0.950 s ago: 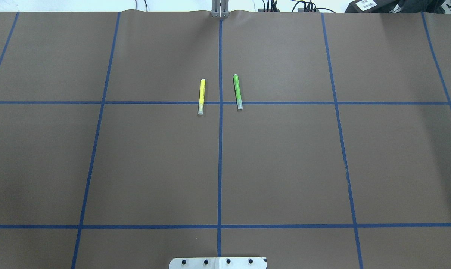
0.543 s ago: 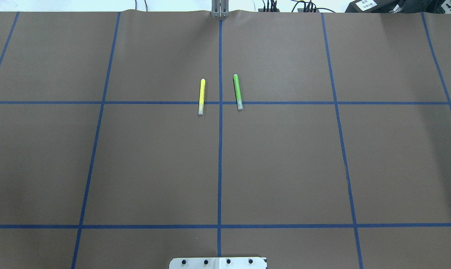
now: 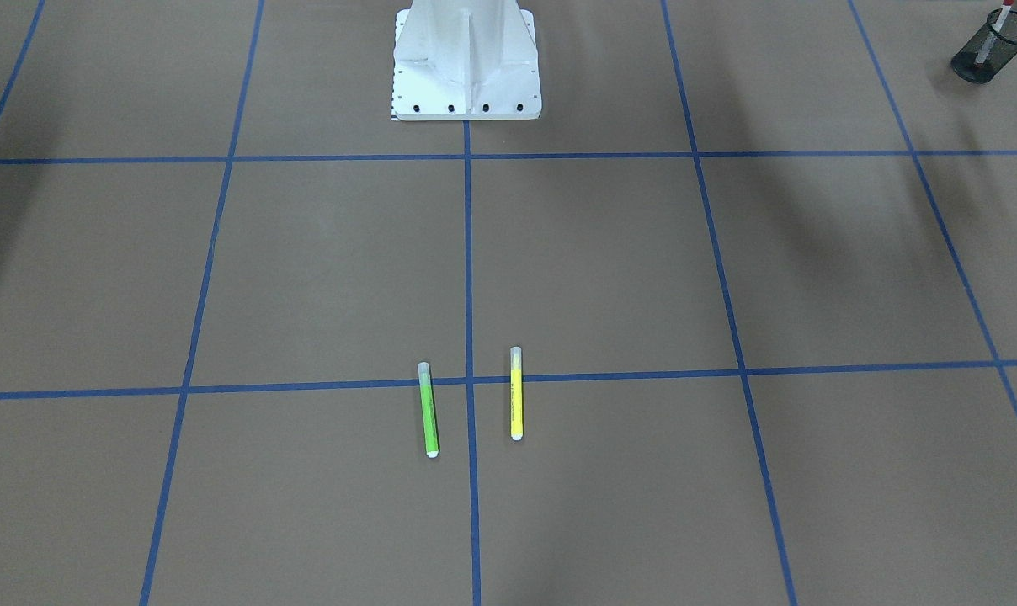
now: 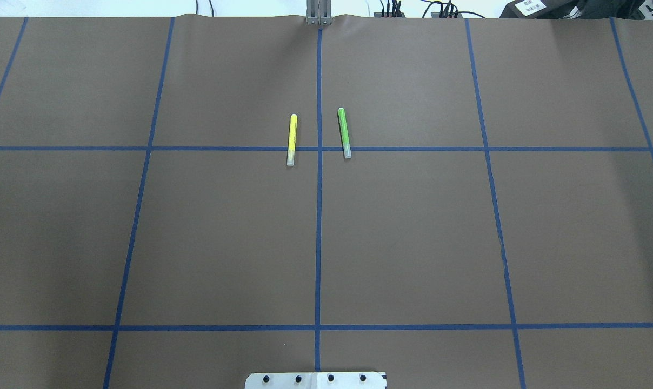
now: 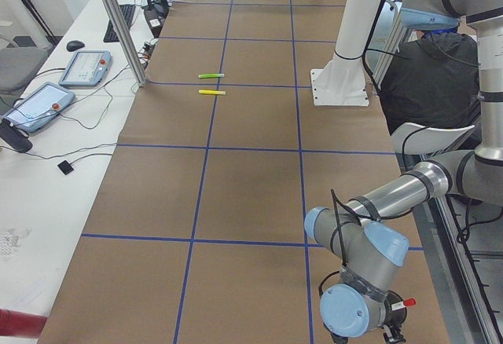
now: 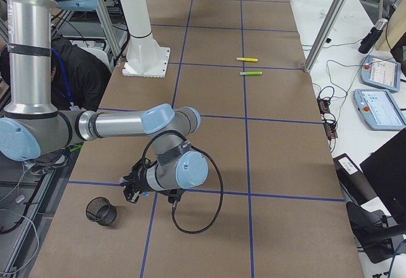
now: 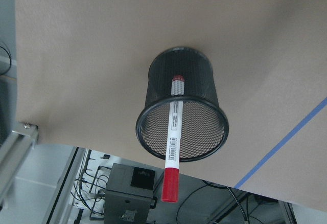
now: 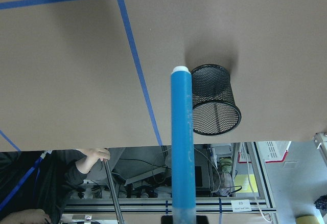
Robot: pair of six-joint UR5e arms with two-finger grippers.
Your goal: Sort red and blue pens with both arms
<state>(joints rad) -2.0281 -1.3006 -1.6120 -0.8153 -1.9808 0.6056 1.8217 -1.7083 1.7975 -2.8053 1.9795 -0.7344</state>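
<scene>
Brown table [image 4: 413, 243], perhaps papered, below blue pen [image 8: 182, 147].

A slim yellow plastic marker [image 4: 292, 139] and a slim lime-green plastic marker [image 4: 344, 133] lay flat, one on each side of the long central blue tape line [image 4: 318, 243], nearly parallel to it.

My two pens, one at each mesh cup.

My red pen [image 7: 173, 127] has a white body, a red tip and a red cap. It leans in the left mesh cup [image 7: 199, 70], tip down inside, with the cap sticking out over the rim. My blue pen [image 8: 182, 142] is sky blue with a white end. It is up in the air near the right mesh cup [image 8: 225, 88], not in it, with the white end pointing at the table. My grey left arm [image 5: 393, 195] and right arm [image 6: 120, 124] bend low.
</scene>
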